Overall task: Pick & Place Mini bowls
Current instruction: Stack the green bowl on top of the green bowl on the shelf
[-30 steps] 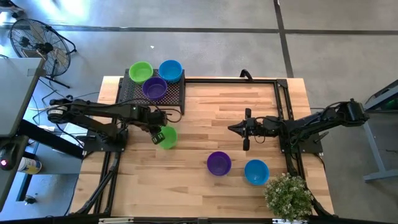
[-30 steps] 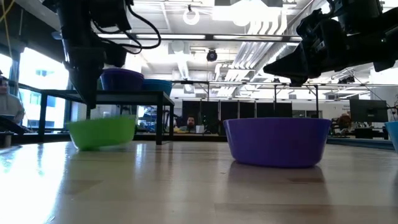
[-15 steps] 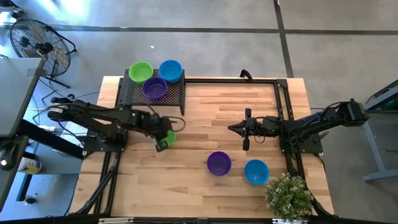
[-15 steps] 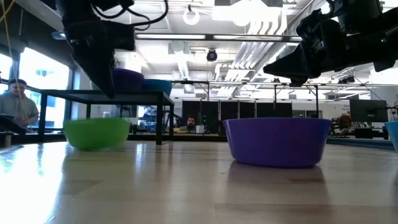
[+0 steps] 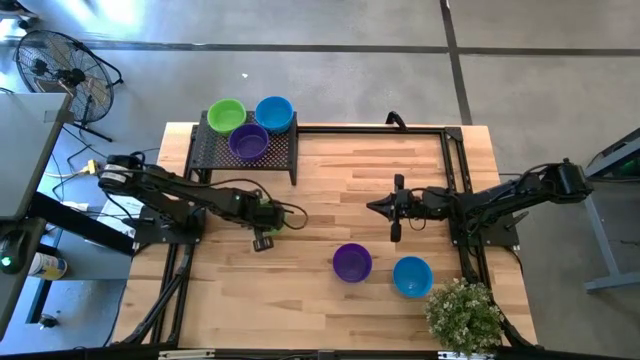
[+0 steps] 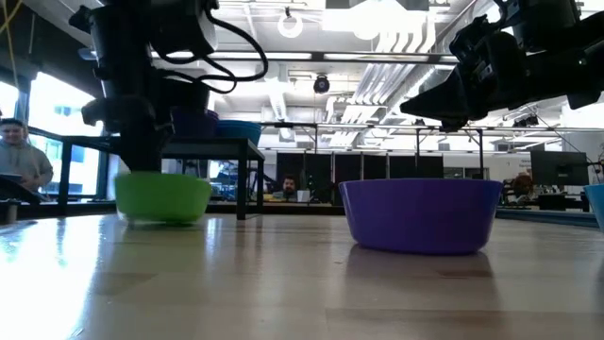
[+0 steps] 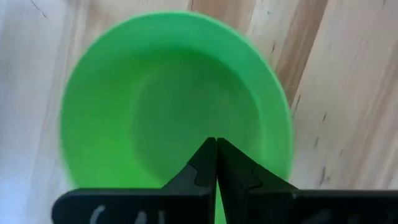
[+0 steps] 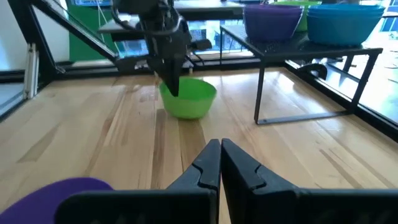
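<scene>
We see the left gripper (image 7: 216, 163) with its fingers pressed together over the inside of a lime green bowl (image 7: 168, 99); in the left wrist view the two dark fingers meet with no gap, well inside the bowl's edge, and the bowl's hollow fills the view beyond them. From above, the left gripper (image 5: 268, 222) sits over this bowl and hides nearly all of it, toward the left edge of the worktop (image 5: 340, 180), just in front of the black mesh rack (image 5: 215, 152). In the low view the green bowl (image 6: 163, 198) sits upright on the wood with the dark arm coming down over it.

The right gripper (image 8: 220, 163) hangs above the middle of the worktop, its fingers pressed together and holding nothing. From above, the right gripper (image 5: 397, 212) points toward the left arm, well apart from it.

Near the front edge, we find a purple bowl (image 5: 352, 263) and a blue bowl (image 5: 412, 276) just beside each other, both upright. The blue one is near the front right corner, beside a small green plant (image 5: 465, 315).

On the rack at the back left corner stand three more bowls: a green one (image 5: 226, 114), a blue one (image 5: 273, 113) and a purple one (image 5: 248, 142), close together.

A person (image 6: 19, 161) shows in the room beyond the table.
</scene>
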`<move>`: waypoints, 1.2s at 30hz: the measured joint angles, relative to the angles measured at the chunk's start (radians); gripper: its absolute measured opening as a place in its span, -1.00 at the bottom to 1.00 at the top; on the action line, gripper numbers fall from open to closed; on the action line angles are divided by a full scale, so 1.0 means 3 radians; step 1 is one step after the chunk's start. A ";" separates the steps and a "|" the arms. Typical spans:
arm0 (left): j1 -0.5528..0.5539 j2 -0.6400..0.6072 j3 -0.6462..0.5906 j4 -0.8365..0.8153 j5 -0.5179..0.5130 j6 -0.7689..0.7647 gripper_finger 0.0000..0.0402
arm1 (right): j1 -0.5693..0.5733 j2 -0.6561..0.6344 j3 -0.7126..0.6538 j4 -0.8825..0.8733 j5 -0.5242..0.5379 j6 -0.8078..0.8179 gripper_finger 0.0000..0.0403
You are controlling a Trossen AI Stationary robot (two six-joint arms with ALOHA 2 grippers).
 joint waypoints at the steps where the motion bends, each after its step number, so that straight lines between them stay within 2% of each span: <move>1: 0.0001 0.0006 0.0001 0.0001 -0.0018 0.0027 -0.99 | 0.0000 0.0000 0.0000 -0.0032 0.0001 -0.0009 -1.00; 6: 0.0001 0.0006 0.0000 0.0079 -0.0120 0.0085 -0.99 | 0.0000 0.0000 0.0000 -0.0079 0.0089 0.0128 -0.99; 9: 0.0001 0.0006 0.0000 0.0082 -0.0169 0.0088 -0.99 | -0.0001 0.0000 0.0000 -0.0014 0.0092 0.0027 -1.00; 12: 0.0003 0.0006 0.0001 -0.0027 -0.0155 0.0176 -0.99 | -0.0026 0.0000 0.0000 0.0043 0.0276 -0.0304 -0.99; 15: 0.0065 0.0006 0.0000 -0.0085 0.0026 0.0303 -0.99 | -0.0057 0.0000 0.0000 0.0016 0.0517 -0.0360 -0.99; 19: -0.0004 -0.0009 0.0001 0.0136 -0.0189 0.0223 -1.00 | -0.0070 0.0001 0.0000 -0.0095 0.0609 -0.0225 -1.00; 21: -0.0062 -0.0068 0.0001 0.0101 -0.0276 0.0437 -1.00 | -0.0067 0.0000 0.0000 -0.0176 0.0553 -0.0104 -1.00; 25: 0.0033 -0.0060 0.0000 0.0069 -0.0058 0.0692 -1.00 | -0.0108 0.0000 0.0000 -0.0257 0.0589 -0.0355 -1.00; 28: 0.0042 -0.0112 0.0000 0.0120 -0.0135 0.0582 -1.00 | -0.0143 0.0001 -0.0001 -0.0366 0.0797 -0.0515 -1.00; 31: -0.0022 -0.0280 0.0005 0.0138 -0.0269 0.0763 -1.00 | -0.0160 0.0000 -0.0001 -0.0504 0.0847 -0.0376 -1.00; 33: 0.0039 -0.0349 0.0002 0.0108 -0.0199 0.0984 -1.00 | -0.0186 0.0021 -0.0001 -0.0596 0.0862 -0.0371 -1.00; 36: 0.0142 -0.0389 0.0000 0.0147 -0.0062 0.1052 -1.00 | -0.0239 0.0029 -0.0001 -0.0713 0.0916 -0.0409 -1.00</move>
